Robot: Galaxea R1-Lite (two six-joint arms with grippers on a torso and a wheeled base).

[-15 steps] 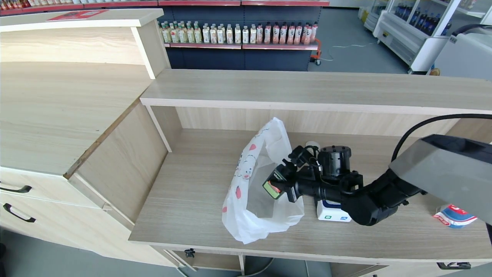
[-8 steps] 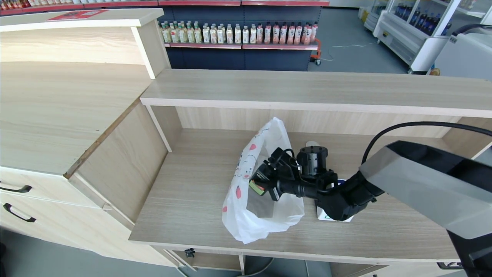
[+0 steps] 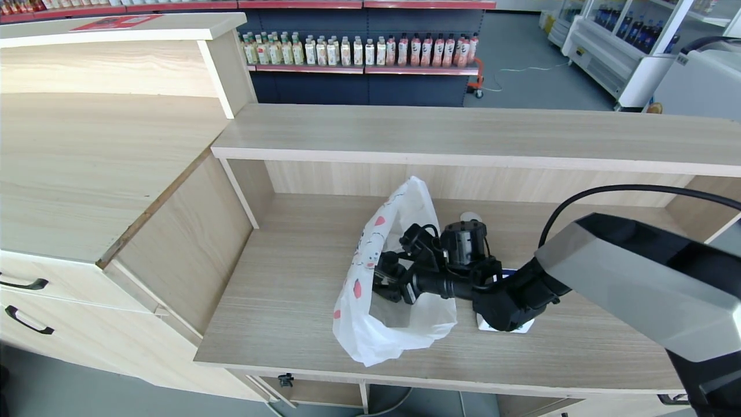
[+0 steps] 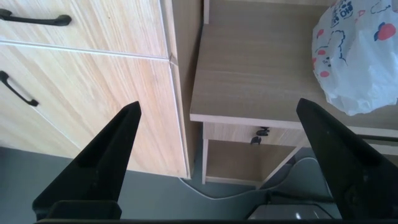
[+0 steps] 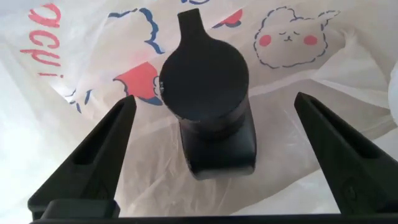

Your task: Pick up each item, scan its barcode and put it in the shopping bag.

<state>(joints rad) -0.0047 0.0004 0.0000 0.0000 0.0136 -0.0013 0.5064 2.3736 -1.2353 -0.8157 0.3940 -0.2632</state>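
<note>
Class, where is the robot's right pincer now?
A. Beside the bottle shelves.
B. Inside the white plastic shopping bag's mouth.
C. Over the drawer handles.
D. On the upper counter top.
B: the head view shows the right pincer sitting in the open mouth of the white printed plastic shopping bag.

The white, thin plastic shopping bag (image 3: 362, 330), printed with red and blue cartoon figures, sits slumped on the lower wooden counter shelf (image 3: 289, 313). Its mouth gapes open toward the robot's right. Inside it rests a dark, roughly cylindrical item (image 5: 208, 93) with a round black end. The item lies against the bag's printed inner wall.
</note>
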